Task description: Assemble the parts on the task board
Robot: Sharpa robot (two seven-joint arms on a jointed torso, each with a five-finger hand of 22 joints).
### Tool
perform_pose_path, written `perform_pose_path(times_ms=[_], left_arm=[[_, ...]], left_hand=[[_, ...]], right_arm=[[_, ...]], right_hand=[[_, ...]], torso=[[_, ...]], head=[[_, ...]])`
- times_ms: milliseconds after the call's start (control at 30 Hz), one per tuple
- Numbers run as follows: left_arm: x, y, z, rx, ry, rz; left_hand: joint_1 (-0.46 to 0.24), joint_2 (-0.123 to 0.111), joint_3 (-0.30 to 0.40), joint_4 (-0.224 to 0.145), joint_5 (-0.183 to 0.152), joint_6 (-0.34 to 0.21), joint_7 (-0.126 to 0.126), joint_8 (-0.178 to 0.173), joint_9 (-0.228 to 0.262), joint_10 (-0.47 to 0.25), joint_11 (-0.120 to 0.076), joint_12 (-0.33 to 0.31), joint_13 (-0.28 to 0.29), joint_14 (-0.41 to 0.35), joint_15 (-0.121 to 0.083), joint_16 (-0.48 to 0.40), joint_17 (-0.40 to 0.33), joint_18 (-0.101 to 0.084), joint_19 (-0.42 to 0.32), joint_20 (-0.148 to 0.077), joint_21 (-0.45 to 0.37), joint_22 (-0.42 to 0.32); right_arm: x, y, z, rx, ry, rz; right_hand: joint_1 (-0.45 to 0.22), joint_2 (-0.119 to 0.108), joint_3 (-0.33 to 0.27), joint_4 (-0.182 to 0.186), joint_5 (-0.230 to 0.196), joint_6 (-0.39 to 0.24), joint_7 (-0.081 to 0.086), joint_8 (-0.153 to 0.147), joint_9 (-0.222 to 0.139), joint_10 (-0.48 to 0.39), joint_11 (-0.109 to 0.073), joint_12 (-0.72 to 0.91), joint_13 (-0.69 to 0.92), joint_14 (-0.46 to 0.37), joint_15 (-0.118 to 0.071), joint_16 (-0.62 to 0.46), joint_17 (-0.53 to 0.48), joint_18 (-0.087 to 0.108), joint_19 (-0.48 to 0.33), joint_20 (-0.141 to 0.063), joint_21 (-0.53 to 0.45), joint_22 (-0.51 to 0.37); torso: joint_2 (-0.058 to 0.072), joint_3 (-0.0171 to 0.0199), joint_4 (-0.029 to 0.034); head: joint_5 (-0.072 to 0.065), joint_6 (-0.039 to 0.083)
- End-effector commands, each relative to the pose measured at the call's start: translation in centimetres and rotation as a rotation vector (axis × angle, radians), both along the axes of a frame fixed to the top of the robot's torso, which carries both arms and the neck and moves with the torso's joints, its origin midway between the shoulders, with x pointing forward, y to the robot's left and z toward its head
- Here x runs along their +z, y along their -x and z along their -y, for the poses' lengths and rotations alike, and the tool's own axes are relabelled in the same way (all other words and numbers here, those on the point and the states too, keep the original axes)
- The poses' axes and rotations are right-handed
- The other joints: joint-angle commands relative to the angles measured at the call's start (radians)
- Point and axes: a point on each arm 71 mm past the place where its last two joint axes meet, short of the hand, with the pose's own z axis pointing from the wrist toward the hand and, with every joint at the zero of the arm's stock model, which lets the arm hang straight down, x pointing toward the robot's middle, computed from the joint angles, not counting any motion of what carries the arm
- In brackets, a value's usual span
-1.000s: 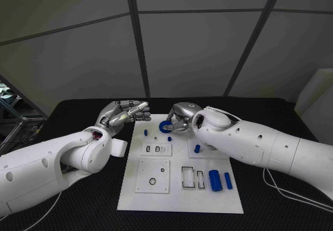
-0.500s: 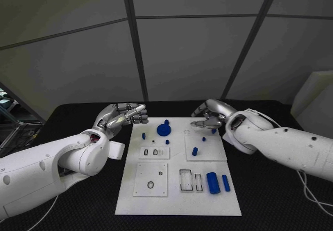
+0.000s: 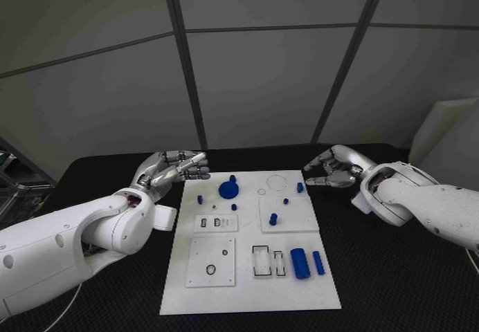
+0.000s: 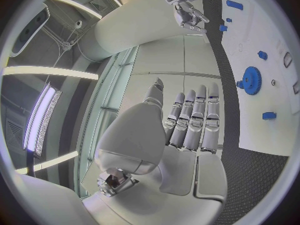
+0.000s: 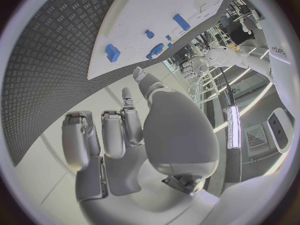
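The white task board (image 3: 250,280) lies in the middle of the black table. A blue gear (image 3: 228,187) sits near its far edge, with small blue pegs (image 3: 273,219) around it and two blue cylinders (image 3: 298,263) lying at the near right. My left hand (image 3: 175,168) hovers off the board's far left corner, fingers straight and side by side, holding nothing. My right hand (image 3: 334,168) hangs off the far right corner, loosely curled and empty. From the left wrist I see the left hand (image 4: 187,125), the gear (image 4: 252,80) and the right hand (image 4: 189,15).
White insert plates with slots and holes (image 3: 212,263) are set into the board. Bare black table (image 3: 399,277) lies on both sides of the board. The right wrist view shows the right hand (image 5: 131,130) beside the board (image 5: 150,15) with its blue parts (image 5: 112,51).
My right hand has let go of the blue gear, which now rests on the board, and has drawn back to the right, off the board. The left hand has barely moved.
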Motion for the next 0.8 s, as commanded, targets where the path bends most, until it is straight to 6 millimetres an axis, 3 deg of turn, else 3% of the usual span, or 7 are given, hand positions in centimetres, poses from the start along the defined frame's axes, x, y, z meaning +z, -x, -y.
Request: perform_pose_path(times_ms=[33,333,567,700,800], left_arm=[[0.1,0.0,0.1,-0.014,0.004,0.009],[-0.1,-0.1,0.1,-0.012,0.003,0.006],[-0.2,-0.2,0.1,-0.011,0.003,0.005],[-0.2,-0.2,0.1,-0.012,0.003,0.005],[-0.2,-0.2,0.1,-0.012,0.003,0.004]], left_hand=[[0.009,0.003,0.001,-0.007,-0.004,-0.002,0.009,-0.006,-0.001,-0.001,0.005,-0.004,-0.001,-0.002,0.003,-0.005,0.001,-0.007,0.004,0.004,-0.007,-0.001],[0.009,0.004,0.001,-0.008,-0.004,-0.002,0.009,-0.006,-0.001,-0.001,0.004,-0.004,-0.001,-0.002,0.003,-0.006,0.001,-0.007,0.003,0.004,-0.007,-0.001],[0.009,0.004,0.001,-0.008,-0.004,-0.002,0.009,-0.006,-0.001,-0.001,0.004,-0.004,-0.001,-0.002,0.003,-0.006,0.001,-0.007,0.003,0.004,-0.007,-0.001],[0.009,0.004,0.001,-0.008,-0.004,-0.002,0.009,-0.006,-0.001,-0.001,0.004,-0.004,-0.001,-0.002,0.003,-0.006,0.001,-0.007,0.003,0.004,-0.007,-0.001],[0.009,0.004,0.001,-0.008,-0.004,-0.002,0.009,-0.006,-0.001,-0.001,0.004,-0.004,-0.001,-0.002,0.003,-0.006,0.001,-0.007,0.003,0.004,-0.007,-0.001]], right_arm=[[-0.5,-0.1,-0.2,0.027,0.003,0.005],[-2.0,-0.6,-0.3,0.019,0.033,-0.015],[-2.7,-1.0,-0.6,0.009,0.056,-0.02],[-2.9,-1.2,-0.8,0.011,0.062,-0.031],[-3.1,-1.3,-1.1,0.018,0.069,-0.041]], right_hand=[[-0.004,-0.002,-0.005,-0.005,0.004,-0.016,0.002,-0.005,-0.002,-0.007,0.005,-0.007,0.032,0.053,-0.001,-0.005,0.03,0.003,0.077,-0.003,-0.007,0.22],[-0.011,0.001,-0.011,-0.007,0.005,-0.037,0.005,-0.006,-0.004,-0.006,0.007,-0.007,0.032,0.055,0.002,-0.002,0.036,0.002,0.08,-0.001,-0.005,0.224],[-0.012,0.005,-0.011,-0.006,0.005,-0.041,0.005,-0.006,-0.004,-0.006,0.008,-0.007,0.033,0.056,0.002,-0.001,0.04,0.002,0.081,0.0,-0.004,0.226],[-0.014,0.007,-0.011,-0.006,0.005,-0.042,0.006,-0.005,-0.004,-0.006,0.008,-0.006,0.033,0.056,0.002,0.0,0.041,0.002,0.082,0.0,-0.004,0.227],[-0.016,0.011,-0.011,-0.005,0.005,-0.041,0.006,-0.003,-0.003,-0.005,0.008,-0.006,0.034,0.056,0.003,0.0,0.042,0.002,0.082,0.0,-0.003,0.227]], torso=[[0.001,-0.0012,0.0015],[0.001,-0.0041,0.004],[0.001,-0.0032,0.0033],[0.0,-0.0052,0.0043],[0.001,-0.0039,0.003]], head=[[-0.007,0.0],[-0.005,-0.007],[-0.004,-0.011],[-0.005,-0.013],[-0.004,-0.014]])
